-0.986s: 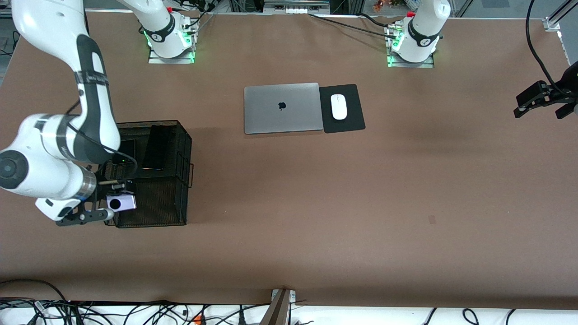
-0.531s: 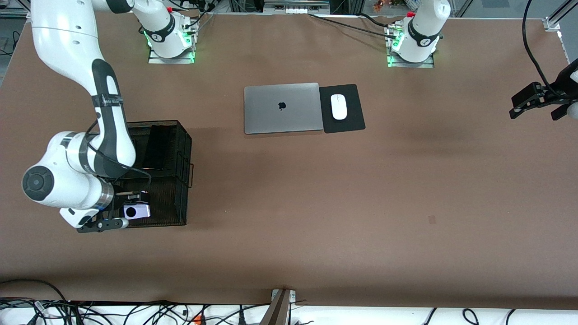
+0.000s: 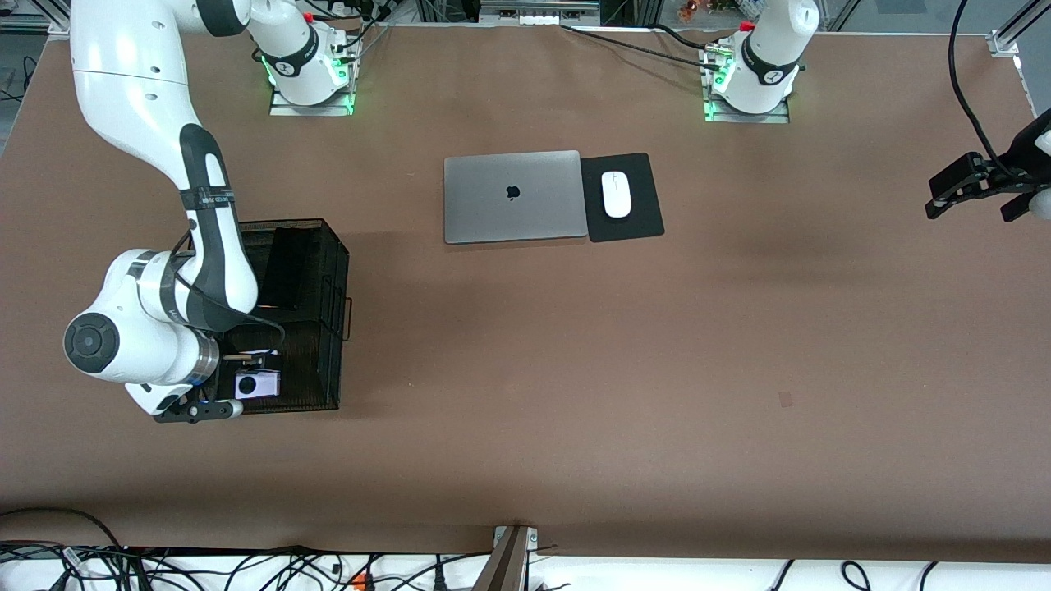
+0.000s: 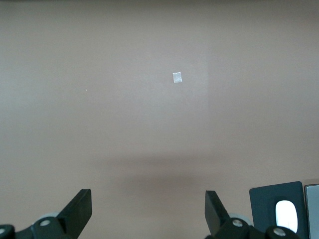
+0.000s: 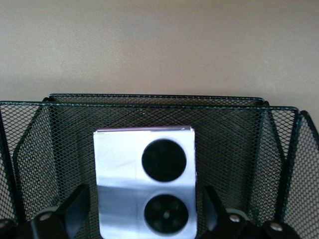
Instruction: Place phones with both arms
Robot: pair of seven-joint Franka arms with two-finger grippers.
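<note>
The right pincer (image 3: 215,392) is reaching into the part of the black mesh basket (image 3: 332,271) nearest the front camera, at the right arm's end of the desk (image 3: 525,369). Its fingers (image 5: 75,206) are spread on either side of the lilac-white phone (image 3: 257,383), which is standing upright inside the basket with its two round black lenses (image 5: 164,160) facing the wrist camera; whether the fingers are actually pressing on it cannot be told. The long slim black phone (image 3: 286,267) is leaning in the basket's compartment farther from the front camera. The left pincer (image 3: 977,185) is waiting with its fingers apart and gripping nothing, over bare desk at the left arm's end. Mid-desk, a closed grey laptop (image 3: 515,196) is lying just beside a black mouse pad (image 3: 640,197) carrying a white mouse (image 3: 616,194).
</note>
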